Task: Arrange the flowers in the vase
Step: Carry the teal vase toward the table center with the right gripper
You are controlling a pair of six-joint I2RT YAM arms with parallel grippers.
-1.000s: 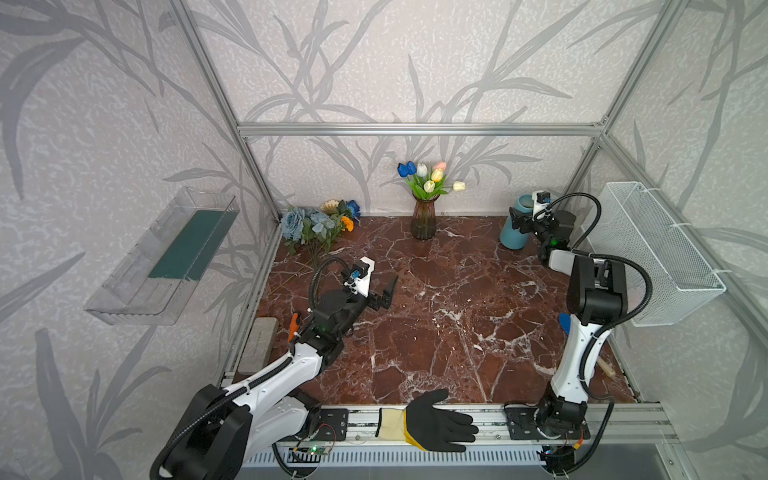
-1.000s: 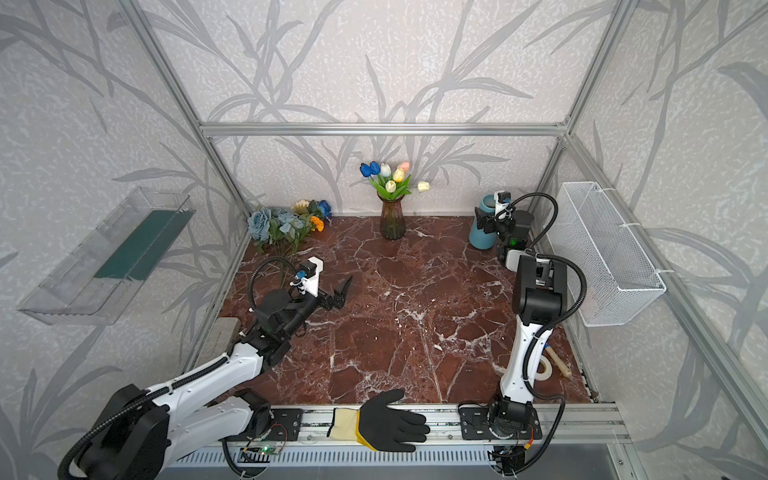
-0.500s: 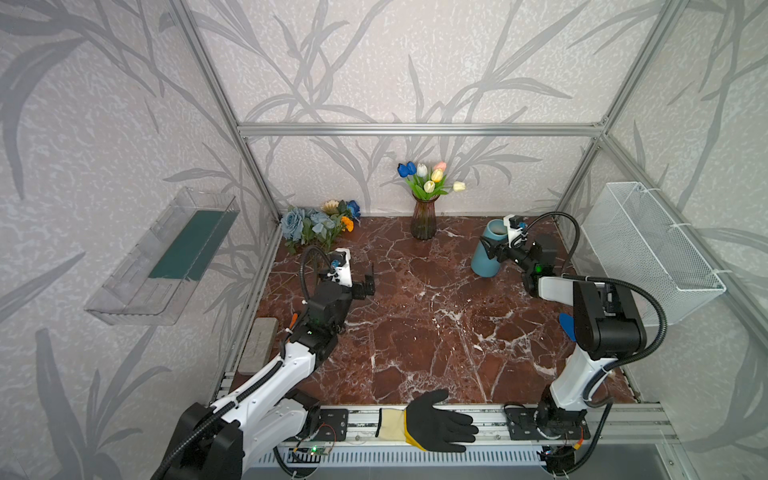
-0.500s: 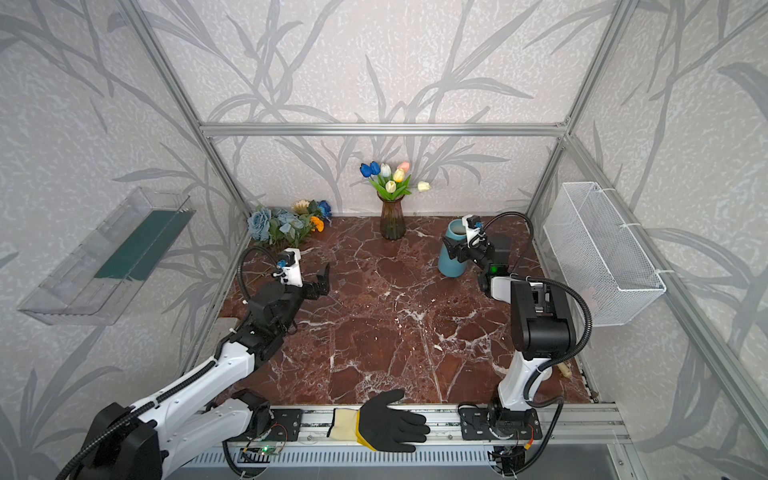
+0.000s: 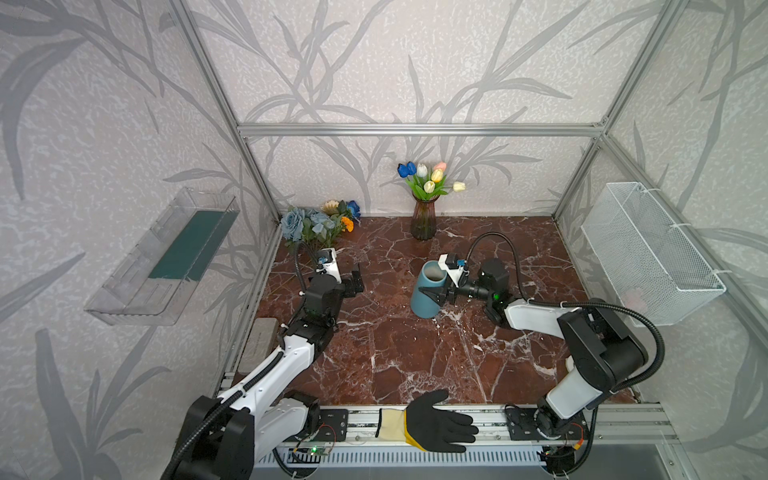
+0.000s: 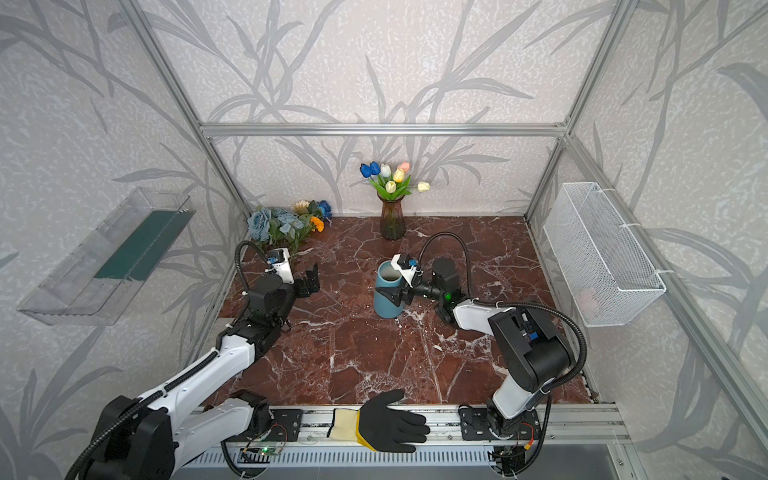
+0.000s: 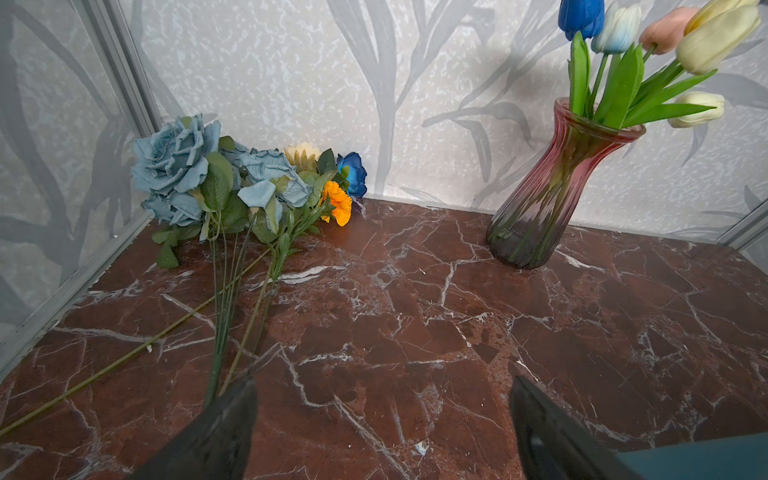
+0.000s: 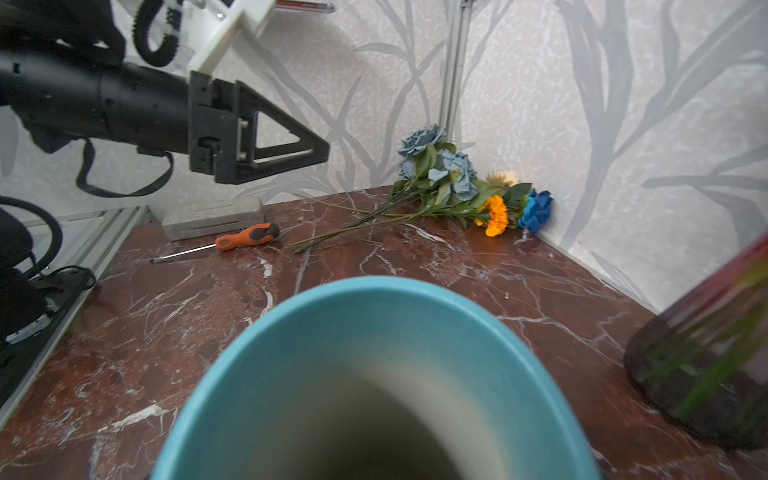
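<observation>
Both top views show lots of bare room in the middle and along the front edge of the dark red marble tabletop (image 5: 395,353). The loose bunch of blue, orange and beige flowers (image 5: 320,220) lies in the back left corner. The left end effector (image 5: 355,282) hangs near the left edge, fingers wide apart, holding nothing. In the left wrist view the stem ends go out of sight behind one finger (image 7: 224,428).

The ribbed reddish glass vase (image 5: 424,222) of tulips (image 5: 428,178) stands at the back edge. Near the middle, the right end effector (image 5: 432,291) grips the tall round teal vase (image 5: 422,301), which hides its far finger. I cannot tell if this vase touches the tabletop. In the right wrist view it looks blurry and cut off.
</observation>
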